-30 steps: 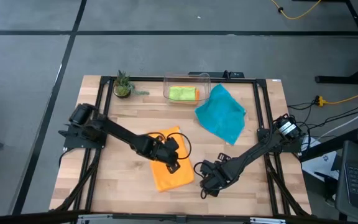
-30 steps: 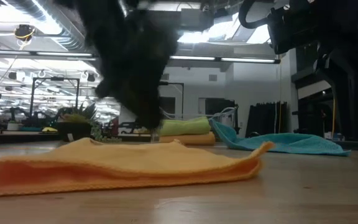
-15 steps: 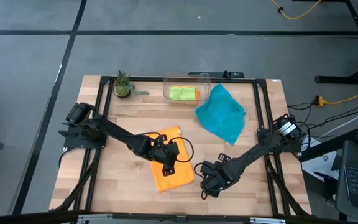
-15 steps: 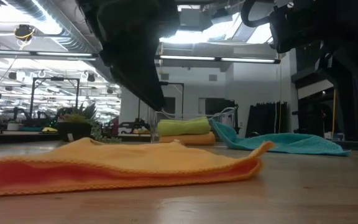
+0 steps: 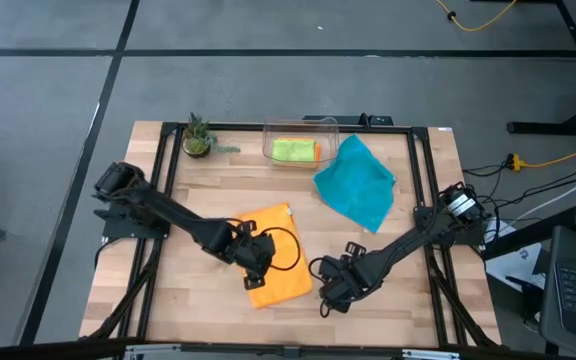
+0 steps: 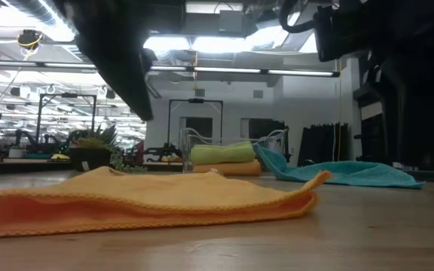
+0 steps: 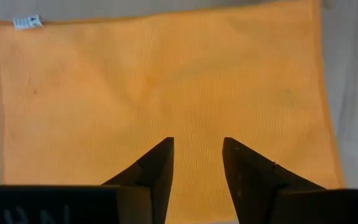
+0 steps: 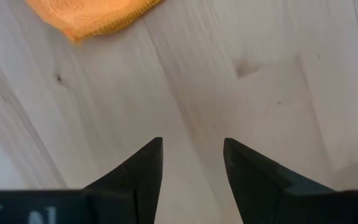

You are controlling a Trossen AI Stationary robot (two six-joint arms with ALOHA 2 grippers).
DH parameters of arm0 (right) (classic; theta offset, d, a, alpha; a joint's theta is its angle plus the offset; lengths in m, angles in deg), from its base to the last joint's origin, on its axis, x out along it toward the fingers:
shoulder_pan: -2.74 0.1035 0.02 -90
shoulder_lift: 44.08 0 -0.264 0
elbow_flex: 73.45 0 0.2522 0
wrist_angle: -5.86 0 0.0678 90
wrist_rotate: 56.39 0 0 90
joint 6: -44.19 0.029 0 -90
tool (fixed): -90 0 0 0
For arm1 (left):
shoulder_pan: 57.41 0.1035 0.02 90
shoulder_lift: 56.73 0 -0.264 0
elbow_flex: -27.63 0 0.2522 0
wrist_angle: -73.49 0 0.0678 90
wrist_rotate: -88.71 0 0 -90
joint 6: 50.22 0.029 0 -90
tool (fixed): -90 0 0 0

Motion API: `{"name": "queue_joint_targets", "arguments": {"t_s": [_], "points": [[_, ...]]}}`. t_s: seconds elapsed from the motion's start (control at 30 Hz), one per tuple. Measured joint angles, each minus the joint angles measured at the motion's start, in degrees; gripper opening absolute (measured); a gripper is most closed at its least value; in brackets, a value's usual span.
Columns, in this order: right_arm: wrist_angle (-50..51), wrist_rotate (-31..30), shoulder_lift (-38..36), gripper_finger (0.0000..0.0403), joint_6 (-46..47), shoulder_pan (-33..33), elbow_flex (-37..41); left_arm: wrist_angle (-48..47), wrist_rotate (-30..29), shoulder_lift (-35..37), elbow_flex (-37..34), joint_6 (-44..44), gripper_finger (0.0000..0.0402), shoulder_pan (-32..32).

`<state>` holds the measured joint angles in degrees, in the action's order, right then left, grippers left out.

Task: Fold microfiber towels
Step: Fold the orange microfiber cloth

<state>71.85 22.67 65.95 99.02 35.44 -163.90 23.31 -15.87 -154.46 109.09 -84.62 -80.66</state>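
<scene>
The left gripper [image 5: 255, 262] hung over the orange towel [image 5: 275, 258], its fingers [image 7: 156, 167] parted with nothing between them, clear of the cloth. The right gripper [image 5: 320, 290] waited just beside that towel's near corner, above bare wood, its jaws likewise apart and empty.

The table [image 5: 208, 190] carried the rest. The teal towel [image 5: 356, 184] lay spread and rumpled toward the far right. The orange towel lay folded flat near the front middle. In the clear bin [image 5: 300, 138] at the far edge sat a green towel [image 5: 290, 149] on another orange one [image 6: 228, 168]. A small plant [image 5: 198, 135] stood at the far left.
</scene>
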Motion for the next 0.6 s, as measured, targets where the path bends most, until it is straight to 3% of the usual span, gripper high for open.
{"name": "queue_joint_targets", "arguments": {"t_s": [0.2, 0.6], "points": [[-0.4, 0.3, 0.0, 0.0172, -2.8, -1.1, 0.0, -1.7, -0.8, 1.2, 0.0, 0.5, 0.0131, -2.8], [0.0, 0.0, 0.0, 0.0174, -5.3, -2.9, 0.0, -2.4, -1.1, 1.0, 0.0, 10.6, 0.0131, -4.9]]}}
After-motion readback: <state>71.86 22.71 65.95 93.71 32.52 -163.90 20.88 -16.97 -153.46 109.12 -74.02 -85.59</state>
